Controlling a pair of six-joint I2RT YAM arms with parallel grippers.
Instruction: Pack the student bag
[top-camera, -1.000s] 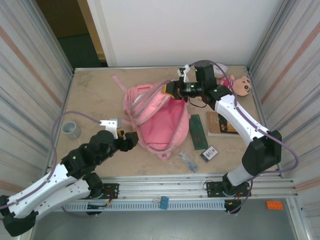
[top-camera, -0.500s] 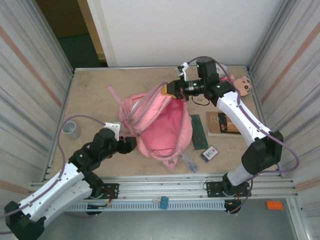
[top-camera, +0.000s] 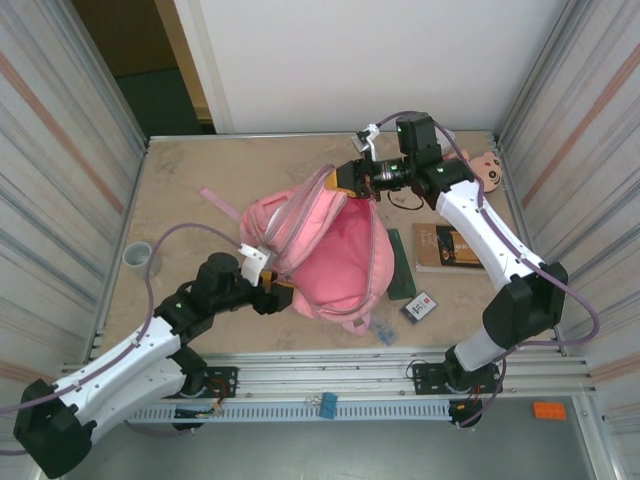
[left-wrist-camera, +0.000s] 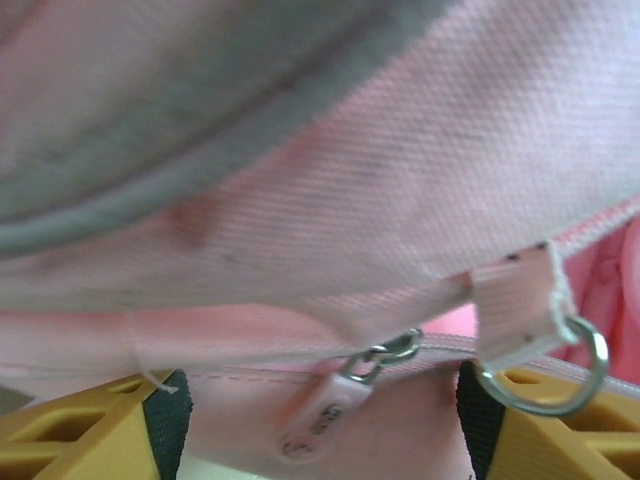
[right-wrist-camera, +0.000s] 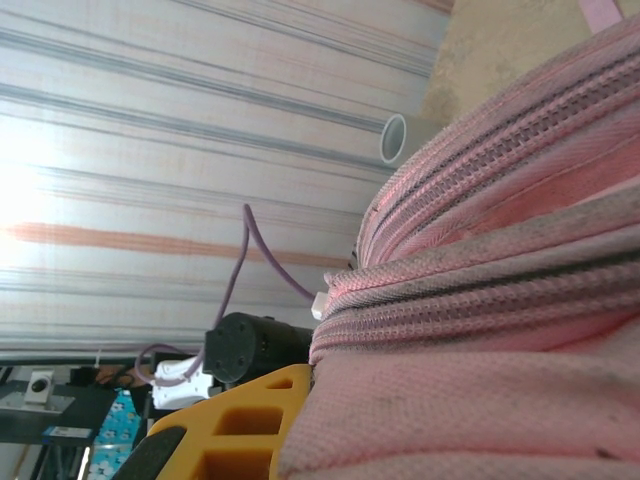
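Student bag (top-camera: 330, 255) at mid-table, mouth open, long axis running far to near. Far rim pinched in the closed right gripper (top-camera: 347, 180). Near-left edge directly ahead of the left gripper (top-camera: 272, 297), fabric between its widely parted fingers (left-wrist-camera: 80, 440), zipper pull (left-wrist-camera: 330, 420) and metal ring (left-wrist-camera: 545, 375) just above them. Left arm judged nearer the zipper. Embossed mark on the pull too blurred to read, likewise the small card (top-camera: 420, 306).

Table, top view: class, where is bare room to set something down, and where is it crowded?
Free: the far left corner of the table, bordered by the back edge, the left wall and the loose strap of the student bag. Crowded: right of that bag, where green case, book and plush doll lie.
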